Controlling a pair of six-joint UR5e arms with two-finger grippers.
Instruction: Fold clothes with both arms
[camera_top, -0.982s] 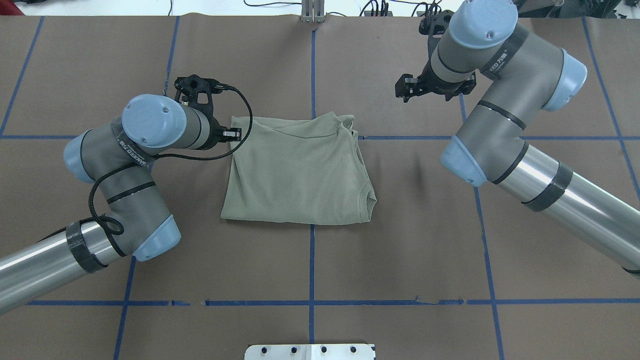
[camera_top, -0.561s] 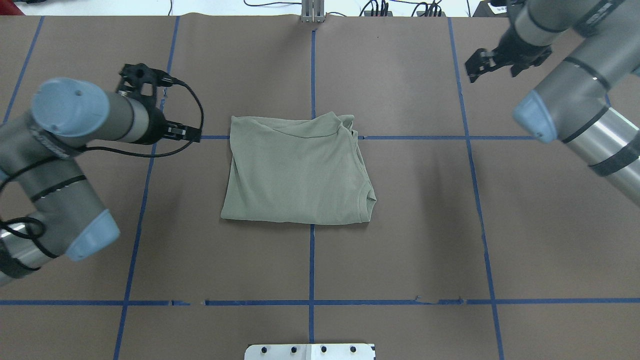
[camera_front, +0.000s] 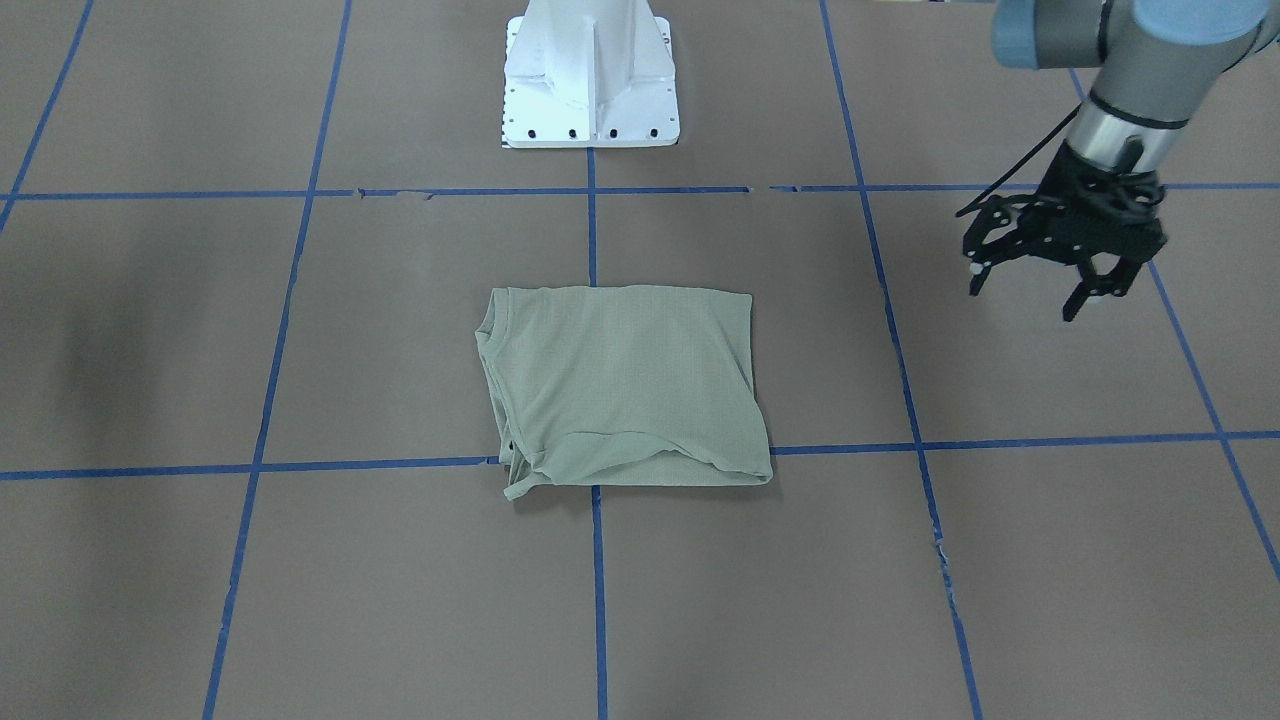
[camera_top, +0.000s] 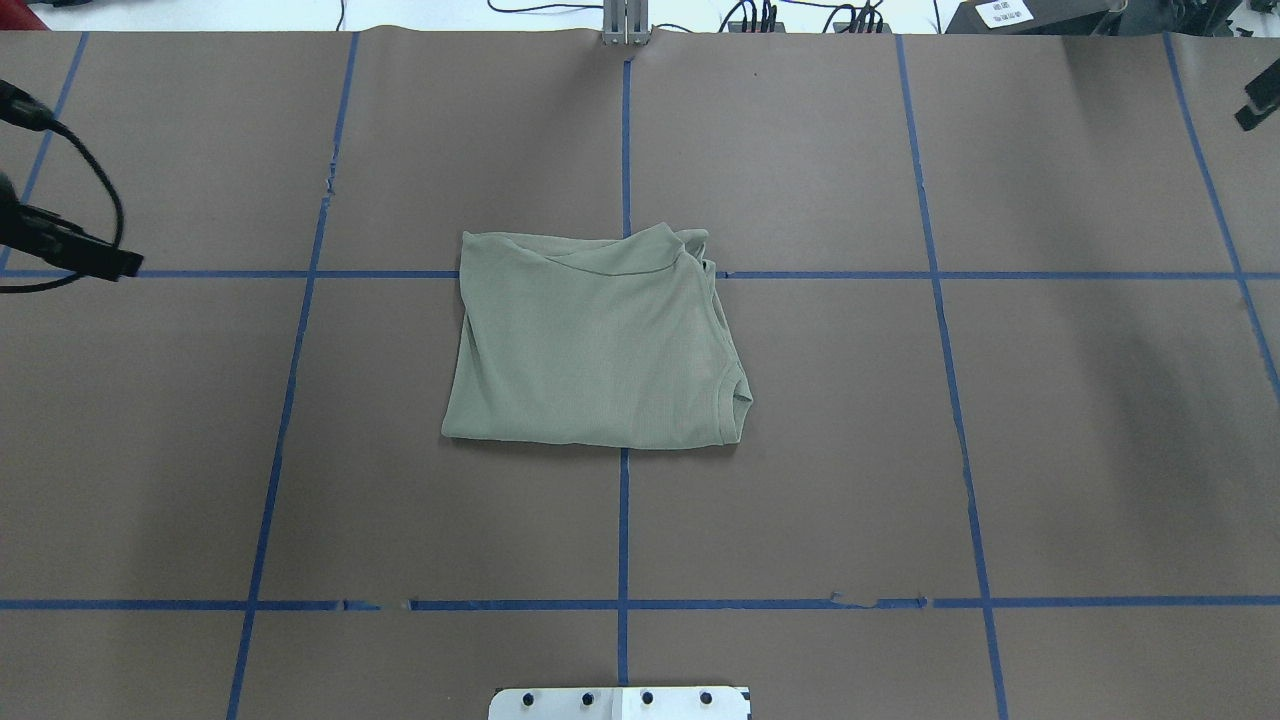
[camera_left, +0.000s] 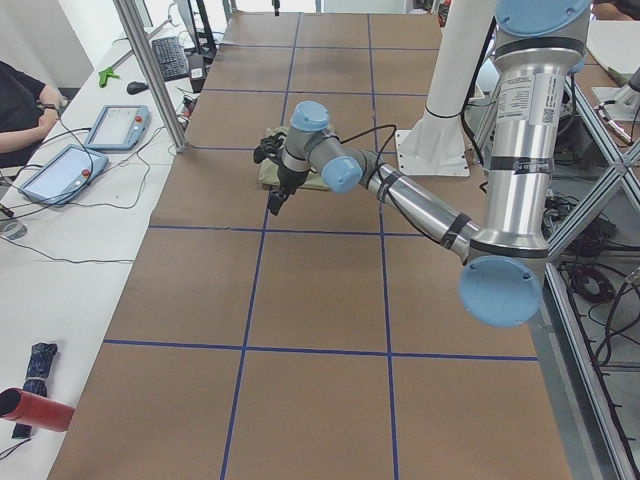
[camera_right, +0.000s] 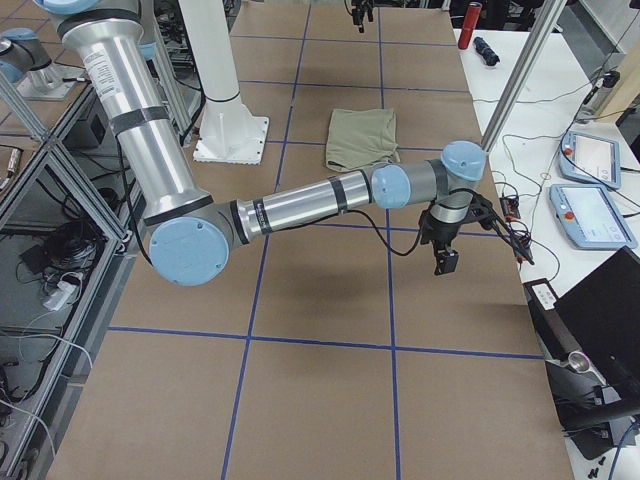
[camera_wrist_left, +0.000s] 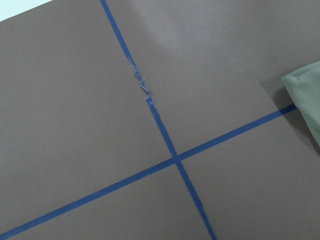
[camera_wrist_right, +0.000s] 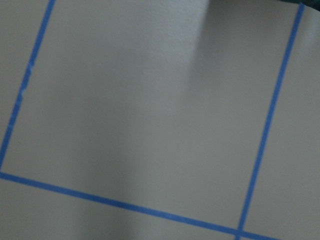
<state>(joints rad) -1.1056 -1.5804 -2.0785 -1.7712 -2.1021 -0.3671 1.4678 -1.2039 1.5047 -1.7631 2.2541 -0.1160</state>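
Sage-green and folded into a rough rectangle, the shirt (camera_top: 590, 350) lies flat at the centre of the brown-paper table (camera_top: 850, 500), over a crossing of blue tape lines (camera_top: 623, 520). Its long axis runs across the table, neck opening (camera_top: 738, 392) toward the table's far edge. Well apart, the left gripper (camera_front: 1025, 295) hangs spread and empty. The right gripper (camera_right: 446, 258) is spread too.

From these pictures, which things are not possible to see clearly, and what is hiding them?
- The right claw: cut off by the overhead view's right edge.
- The shirt: its sleeves are folded out of sight in every view.
- The same shirt, left side view: mostly hidden behind the left arm.
- The left claw: overhead, cut off by the left edge.
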